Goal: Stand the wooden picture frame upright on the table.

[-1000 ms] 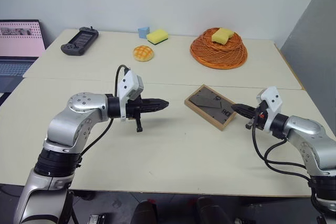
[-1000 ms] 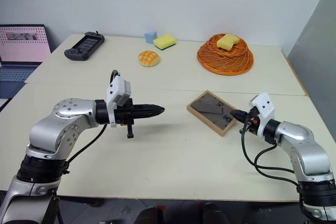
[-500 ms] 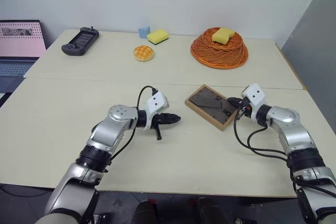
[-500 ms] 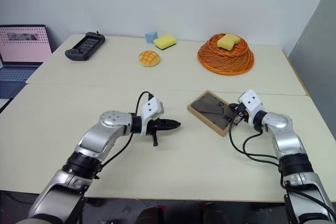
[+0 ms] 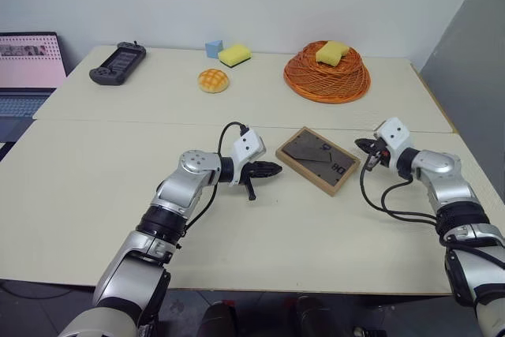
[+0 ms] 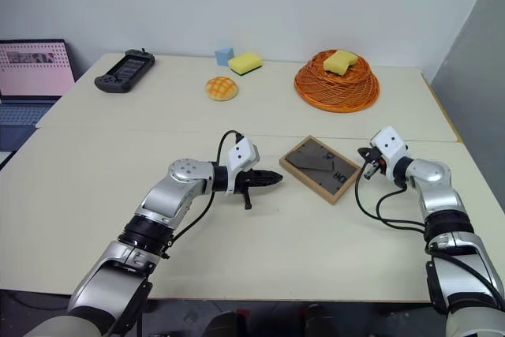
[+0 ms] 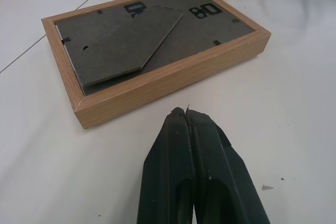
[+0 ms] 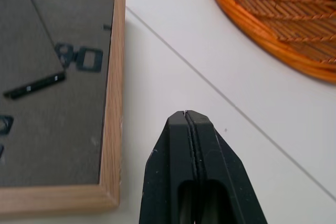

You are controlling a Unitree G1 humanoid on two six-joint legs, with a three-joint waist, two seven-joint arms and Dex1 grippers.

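Note:
The wooden picture frame (image 5: 317,160) lies flat on the table (image 5: 118,195), back panel up, its dark stand flap (image 7: 118,45) folded down. My left gripper (image 5: 276,169) is shut and empty, its tip just short of the frame's left edge. In the left wrist view the closed fingers (image 7: 181,129) point at the frame's light-wood side (image 7: 173,77). My right gripper (image 5: 360,144) is shut and empty too, close to the frame's right corner, with a small gap. The right wrist view has the frame's edge (image 8: 111,98) beside the closed fingertips (image 8: 185,124).
An orange woven basket (image 5: 327,75) holding a yellow sponge stands at the back right. A bun (image 5: 214,80), a yellow-green sponge (image 5: 235,54), a blue block (image 5: 215,48) and a black game controller (image 5: 117,63) lie along the far slab. A laptop (image 5: 28,65) sits off the left edge.
Both arms have come down and forward toward the frame: the left gripper moved right to the frame's left edge, the right gripper closed in on its right corner. Frame unmoved.

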